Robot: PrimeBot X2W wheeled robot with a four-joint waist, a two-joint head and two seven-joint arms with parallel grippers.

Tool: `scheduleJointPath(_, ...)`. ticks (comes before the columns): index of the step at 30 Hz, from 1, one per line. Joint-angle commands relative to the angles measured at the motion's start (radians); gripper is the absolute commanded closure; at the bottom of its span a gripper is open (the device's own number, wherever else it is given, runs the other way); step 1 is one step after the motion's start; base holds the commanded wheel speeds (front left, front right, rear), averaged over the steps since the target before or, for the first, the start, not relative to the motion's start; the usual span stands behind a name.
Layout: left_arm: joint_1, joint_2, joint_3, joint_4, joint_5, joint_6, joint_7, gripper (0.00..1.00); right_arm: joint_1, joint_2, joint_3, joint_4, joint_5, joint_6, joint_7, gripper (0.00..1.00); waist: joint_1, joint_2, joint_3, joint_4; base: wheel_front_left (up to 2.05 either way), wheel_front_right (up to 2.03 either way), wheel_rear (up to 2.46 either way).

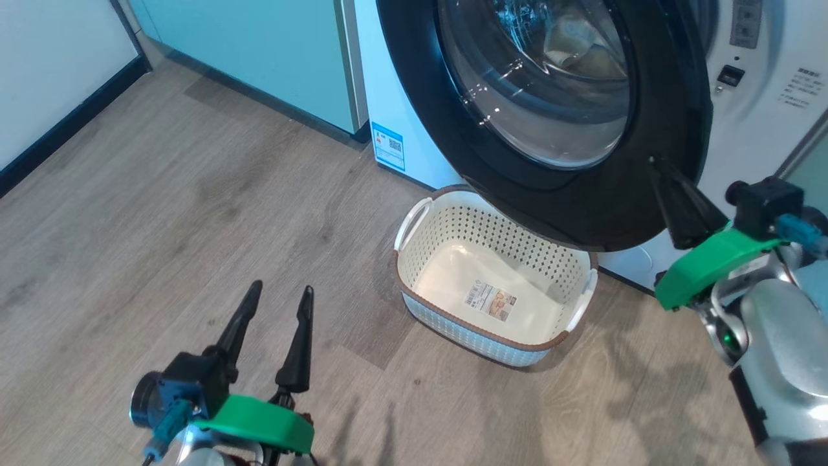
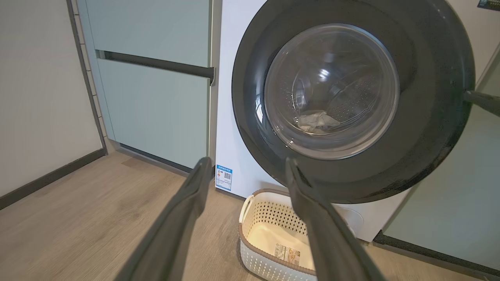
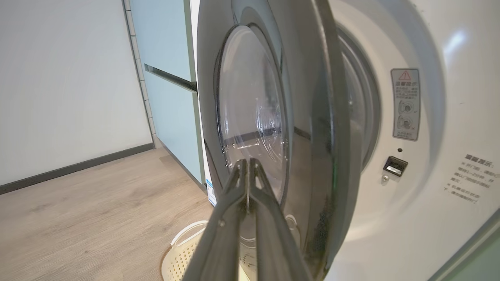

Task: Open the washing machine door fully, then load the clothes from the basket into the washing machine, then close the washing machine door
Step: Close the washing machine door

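Observation:
The washing machine door (image 1: 582, 207) stands partly swung out from the white washing machine (image 1: 763, 129), with a gap on its latch side (image 3: 312, 117). Pale clothes (image 2: 316, 121) lie in the drum behind the glass bowl (image 1: 576, 48). The cream basket (image 1: 479, 333) sits on the floor under the door, holding nothing, its bottom label showing. My right gripper (image 1: 654, 162) is shut on nothing, its tips at the black rim's outer face near the free edge (image 3: 247, 160). My left gripper (image 1: 281, 288) hangs open left of the basket, well short of it (image 2: 247, 160).
Pale green cabinets (image 1: 272, 52) stand left of the machine, and a white wall with a dark baseboard (image 1: 65, 123) runs along the far left. A blue QR sticker (image 1: 388, 145) marks the machine's lower left corner. Bare wooden floor (image 1: 162, 226) spreads left of the basket.

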Motion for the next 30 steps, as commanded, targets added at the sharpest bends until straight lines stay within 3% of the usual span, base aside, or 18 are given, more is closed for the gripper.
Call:
scheduleJointPath(1,-0.047,-0.002,0.048,-0.028,0.015,-0.003,-0.006,0.00,-0.056,-0.004,-0.002,-0.016,-0.009,-0.003,-0.012,1.00,-0.0001,0.0000,0.002,0.003,0.00,0.00,0.00)
scheduleJointPath(30,-0.058,-0.042,0.078,-0.029,0.052,-0.045,-0.006,0.00,-0.112,-0.013,-0.129,0.049,-0.057,-0.003,-0.015,1.00,-0.0001,0.0000,0.038,0.023,0.00,0.00,0.00)
